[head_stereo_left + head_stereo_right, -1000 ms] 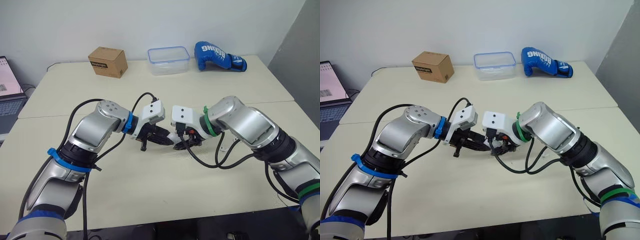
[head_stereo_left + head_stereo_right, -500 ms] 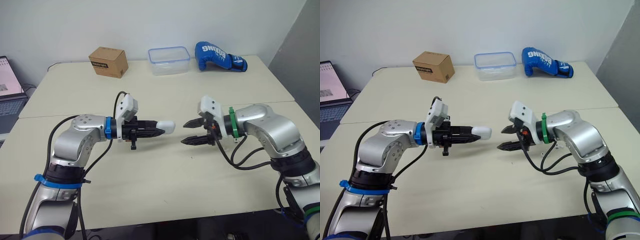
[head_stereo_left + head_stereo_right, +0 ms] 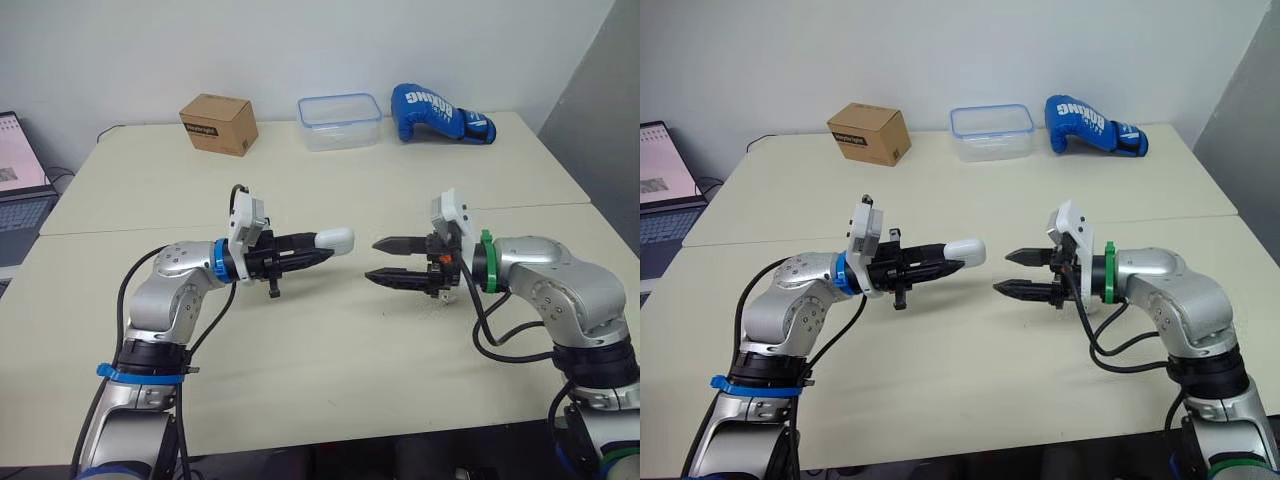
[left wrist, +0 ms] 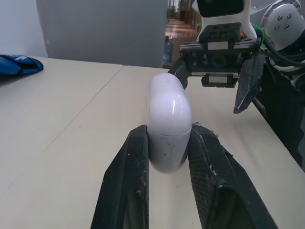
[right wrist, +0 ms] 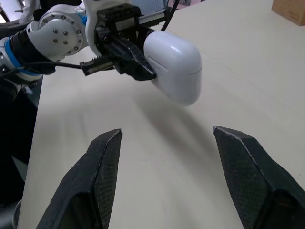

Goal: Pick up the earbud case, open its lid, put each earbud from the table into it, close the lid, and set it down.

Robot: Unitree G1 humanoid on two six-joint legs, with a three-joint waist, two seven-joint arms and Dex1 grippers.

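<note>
Lid-opening comes next, I judge: my left claw (image 3: 318, 250) is clamped on the earbud case (image 3: 336, 239), held above the surface (image 3: 330, 350), a narrow side toward my right claw (image 3: 372, 260), whose fingers stand apart. I should hook one fingertip under the seam and lever gently.

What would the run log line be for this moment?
left gripper: shut on case, lifted off table | right gripper: open, facing case, not touching | lid: closed
</note>
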